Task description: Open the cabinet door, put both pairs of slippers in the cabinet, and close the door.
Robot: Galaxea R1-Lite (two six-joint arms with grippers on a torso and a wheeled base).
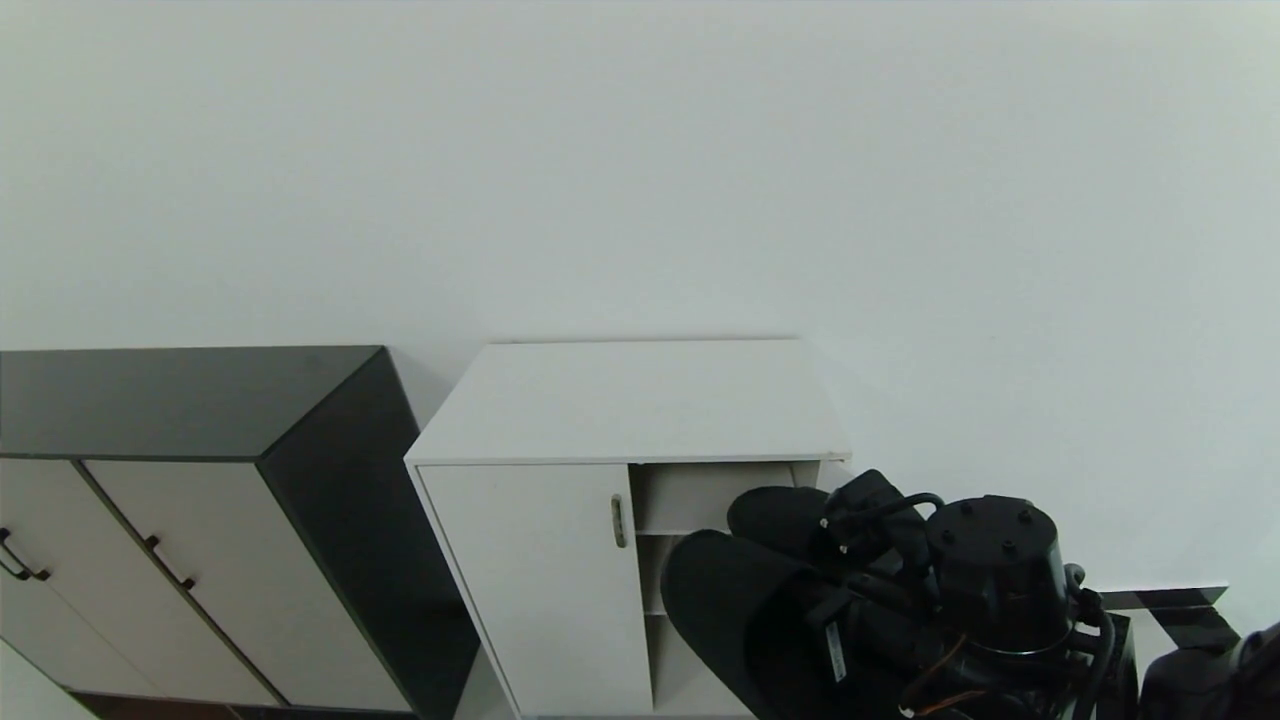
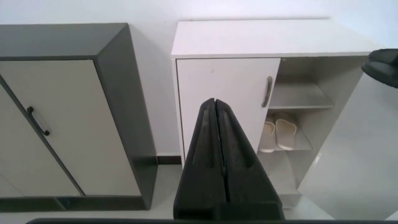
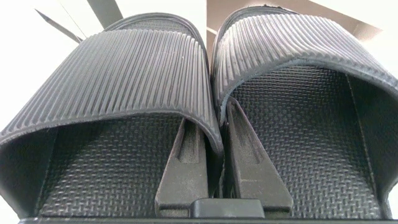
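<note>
The right arm is held low in front of the cabinet (image 1: pixel 630 400), wrist toward its open right half, with the black slippers (image 1: pixel 730 590) carried side by side just before the shelves. The right gripper (image 3: pixel 211 118) is clamped on this pair: its two fingers (image 3: pixel 181 162) lie inside the slippers, one in each, pinching the two inner strap edges together between them. The soles face the wrist and the ribbed straps arch over the fingers. The left arm hangs back from the cabinet, its wrist aimed at the closed left door (image 2: pixel 224 87). The left gripper (image 2: pixel 216 106) has its fingers pressed flat together and holds nothing. The left door bears a small upright handle (image 1: pixel 618 521) at its inner edge. The right door (image 2: pixel 354 168) is swung out wide. Inside the open half, the white slippers (image 2: pixel 278 134) lie side by side on the shelf under the top one. A dark cabinet (image 1: pixel 170 400) with pale doors stands just beside the white one, on the robot's left.
</note>
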